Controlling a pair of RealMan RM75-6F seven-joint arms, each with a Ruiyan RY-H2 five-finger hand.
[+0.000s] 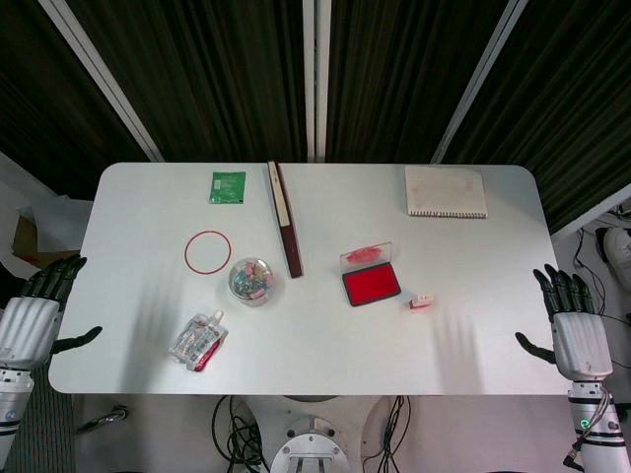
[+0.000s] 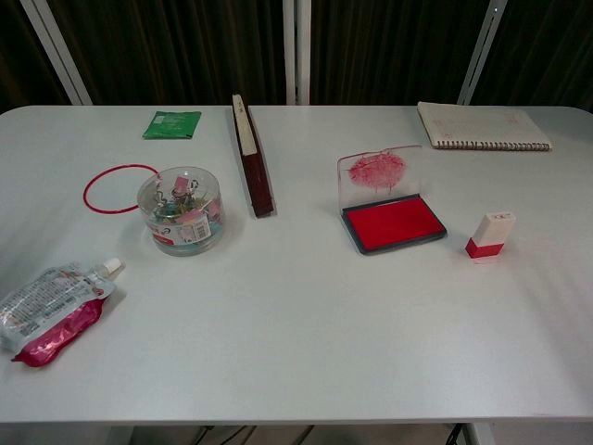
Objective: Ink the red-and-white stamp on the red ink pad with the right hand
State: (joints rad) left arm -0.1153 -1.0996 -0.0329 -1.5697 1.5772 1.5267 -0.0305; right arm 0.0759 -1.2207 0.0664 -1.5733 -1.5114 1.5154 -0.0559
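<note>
The red-and-white stamp (image 1: pixel 421 302) (image 2: pixel 490 235) stands on the table just right of the red ink pad (image 1: pixel 371 286) (image 2: pixel 393 223), whose clear lid is raised behind it. My right hand (image 1: pixel 570 320) hangs off the table's right front corner, fingers spread, holding nothing, well right of the stamp. At the left front corner my left hand (image 1: pixel 37 310) is likewise spread and empty. Neither hand shows in the chest view.
A spiral notebook (image 1: pixel 446 191) lies at the back right. A dark ruler-like bar (image 1: pixel 285 217), a green packet (image 1: pixel 227 186), a red ring (image 1: pixel 208 250), a clear tub of clips (image 1: pixel 251 281) and a drink pouch (image 1: pixel 198 340) occupy the left half.
</note>
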